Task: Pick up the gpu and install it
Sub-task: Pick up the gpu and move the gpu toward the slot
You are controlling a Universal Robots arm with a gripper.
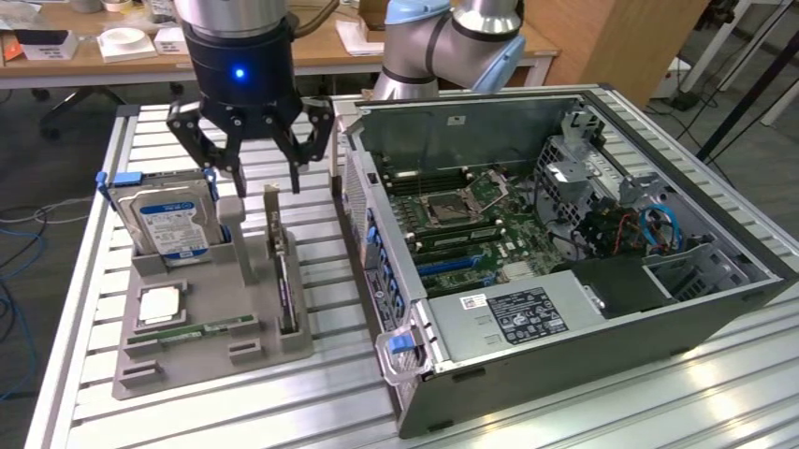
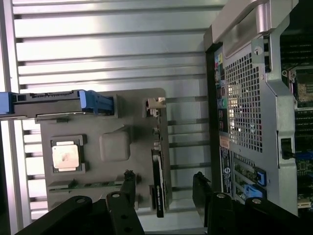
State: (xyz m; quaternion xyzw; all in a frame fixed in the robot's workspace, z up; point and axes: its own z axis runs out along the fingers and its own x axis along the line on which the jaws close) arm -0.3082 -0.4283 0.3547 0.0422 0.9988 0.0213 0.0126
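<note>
The gpu [image 1: 284, 281] is a thin black card standing on edge in a slot of the grey holder tray [image 1: 187, 365], with its silver bracket at the far end. My gripper [image 1: 266, 178] hangs open just above that bracket end, one finger on each side, touching nothing. In the wrist view the gpu [image 2: 157, 183] lies between the two black fingertips [image 2: 128, 183] of the gripper [image 2: 164, 188]. On the exterior view's right, beside the tray, the open computer case [image 1: 374, 224] shows its motherboard [image 1: 469, 224].
The tray [image 2: 115, 147] also holds a silver hard drive [image 1: 168, 220] in a blue carrier [image 2: 95, 101], a processor chip [image 1: 160, 304] and a green memory stick [image 1: 200, 329]. All stand on a slotted aluminium table [image 1: 312, 412]. The arm's base [image 1: 437, 47] rises behind the case.
</note>
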